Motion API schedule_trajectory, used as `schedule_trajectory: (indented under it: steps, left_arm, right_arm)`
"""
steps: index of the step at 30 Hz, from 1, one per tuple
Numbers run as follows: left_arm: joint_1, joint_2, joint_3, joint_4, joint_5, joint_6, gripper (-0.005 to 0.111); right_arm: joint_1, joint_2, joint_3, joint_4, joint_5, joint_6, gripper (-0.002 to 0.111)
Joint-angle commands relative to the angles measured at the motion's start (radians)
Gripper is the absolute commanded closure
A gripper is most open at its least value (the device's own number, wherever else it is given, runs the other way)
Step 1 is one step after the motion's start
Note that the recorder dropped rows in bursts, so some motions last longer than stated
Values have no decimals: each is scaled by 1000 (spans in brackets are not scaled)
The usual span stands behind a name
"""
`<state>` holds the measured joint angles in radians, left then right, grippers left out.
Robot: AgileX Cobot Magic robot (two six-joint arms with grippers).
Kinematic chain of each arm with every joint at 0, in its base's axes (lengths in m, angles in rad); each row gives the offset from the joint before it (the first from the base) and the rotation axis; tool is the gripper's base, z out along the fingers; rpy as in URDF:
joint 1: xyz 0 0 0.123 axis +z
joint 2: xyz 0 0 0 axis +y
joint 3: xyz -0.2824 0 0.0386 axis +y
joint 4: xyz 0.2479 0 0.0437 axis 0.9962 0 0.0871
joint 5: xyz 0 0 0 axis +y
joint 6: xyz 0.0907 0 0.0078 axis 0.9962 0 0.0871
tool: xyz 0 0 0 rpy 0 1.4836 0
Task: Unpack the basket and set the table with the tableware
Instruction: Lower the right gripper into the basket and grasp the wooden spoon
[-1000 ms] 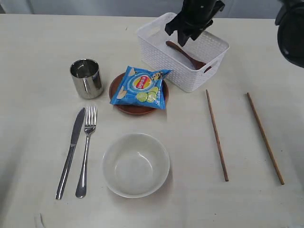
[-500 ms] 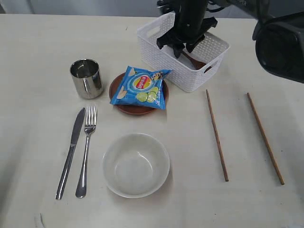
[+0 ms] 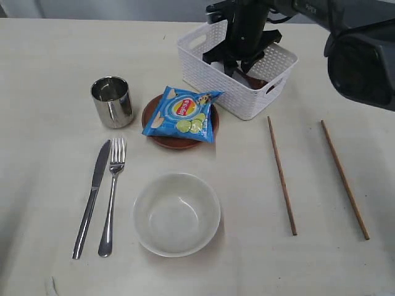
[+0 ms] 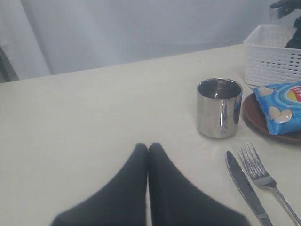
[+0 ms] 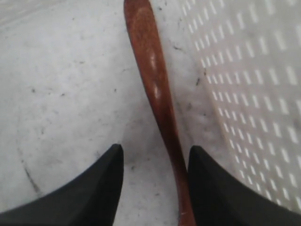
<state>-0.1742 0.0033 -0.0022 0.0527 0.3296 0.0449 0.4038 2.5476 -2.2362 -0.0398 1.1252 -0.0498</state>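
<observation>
The white basket point(image 3: 247, 98) stands at the back of the table point(image 3: 49, 61). My right gripper point(image 3: 233, 65) is lowered into it and open. In the right wrist view the reddish-brown spoon point(image 5: 153, 80) lies on the basket floor point(image 5: 70, 94), and its handle runs between the right gripper's point(image 5: 155, 149) spread fingers, close to one finger. The cup point(image 3: 112, 102), knife point(image 3: 92, 197), fork point(image 3: 111, 197), bowl point(image 3: 176, 213), plate point(image 3: 176, 142) and two chopsticks point(image 3: 281, 176) point(image 3: 344, 179) lie on the table. My left gripper point(image 4: 148, 147) hovers shut and empty well away from the cup point(image 4: 219, 107).
A blue chip bag point(image 3: 182, 113) lies on the plate. The perforated basket wall point(image 5: 254, 94) stands close beside one right finger. The dark body of the right arm point(image 3: 364, 55) looms over the back right corner.
My right gripper has come down from above the basket's rim into the basket, astride the spoon handle. Its jaws stay equally wide. Nothing on the table has moved.
</observation>
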Motion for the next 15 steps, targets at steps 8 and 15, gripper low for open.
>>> schedule_trajectory:
  steps: [8,15]
  left_arm:
    - [2,-3,2,-2,-8,0,107]
    - [2,-3,2,-2,-8,0,107]
  right_arm:
    - [-3,41,4,40,66,-72,68]
    - [-1,37,4,40,79,-74,107]
